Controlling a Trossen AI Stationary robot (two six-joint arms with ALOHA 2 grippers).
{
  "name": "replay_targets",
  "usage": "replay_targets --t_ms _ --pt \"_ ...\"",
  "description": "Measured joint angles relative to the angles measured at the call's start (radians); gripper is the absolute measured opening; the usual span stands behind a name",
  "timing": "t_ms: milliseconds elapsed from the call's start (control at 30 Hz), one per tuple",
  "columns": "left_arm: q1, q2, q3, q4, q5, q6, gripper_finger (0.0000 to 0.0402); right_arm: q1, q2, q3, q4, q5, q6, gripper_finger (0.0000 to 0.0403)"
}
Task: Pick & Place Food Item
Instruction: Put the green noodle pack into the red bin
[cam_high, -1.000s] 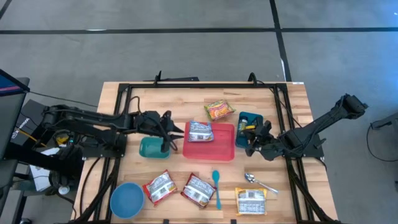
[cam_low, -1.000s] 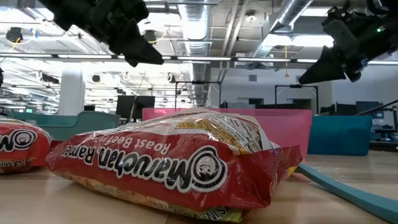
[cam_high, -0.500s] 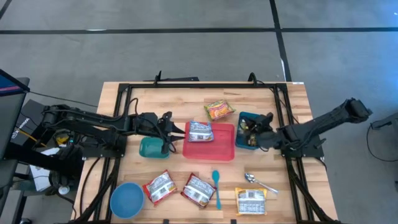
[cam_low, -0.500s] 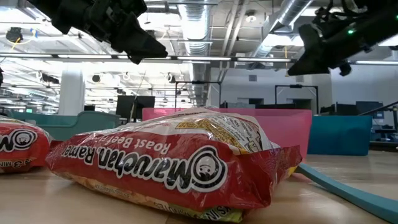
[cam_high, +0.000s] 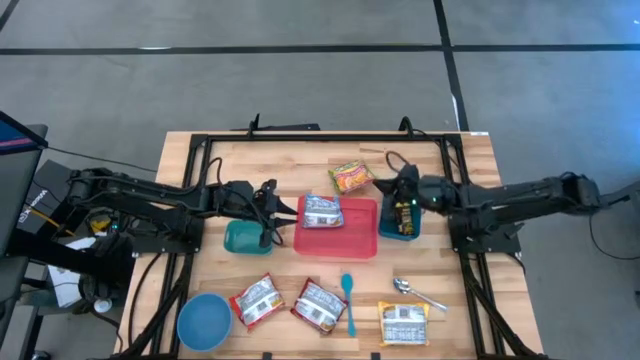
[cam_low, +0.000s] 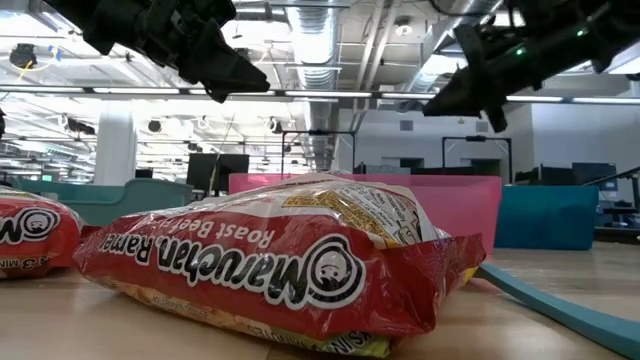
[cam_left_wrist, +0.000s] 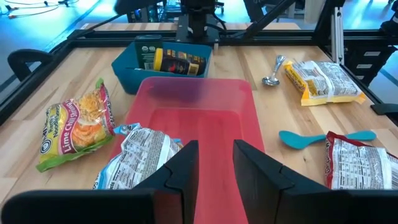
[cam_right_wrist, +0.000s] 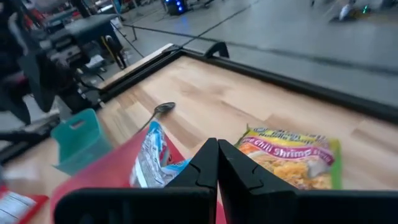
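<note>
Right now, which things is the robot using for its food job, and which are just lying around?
Part of the job:
- red tray
- ramen packet in the tray
- lime chili shrimp ramen
- right gripper
- left gripper

Just lying about:
- metal spoon
- blue spoon
- blue bowl

Closed claw (cam_right_wrist: 217, 163) above ramen packet (cam_right_wrist: 291, 160)

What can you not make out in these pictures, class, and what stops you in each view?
- Low view: the red tray contents, hidden by the ramen packet up close.
- High view: labels in the blue bin, too small and partly covered by the right claw.
- Left wrist view: the silver packet, cut off behind the claw's fingers.
</note>
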Motion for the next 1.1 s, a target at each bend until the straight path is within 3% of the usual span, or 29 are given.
replay_targets --t_ms 500,833,1100 --pt "0.000 0.000 0.000 0.021 0.000 0.000 0.0092 -0.474 0.000 0.000 -0.001 -0.514 0.237 0.0000" --pt "0.000 0.000 0.000 0.023 0.000 0.000 0.0092 -0.743 0.018 0.002 -0.087 -0.723 0.261 0.0000" --pt "0.000 0.000 0.000 0.043 0.000 0.000 0.0092 -0.824 0.177 0.085 -0.271 -0.801 0.180 0.0000"
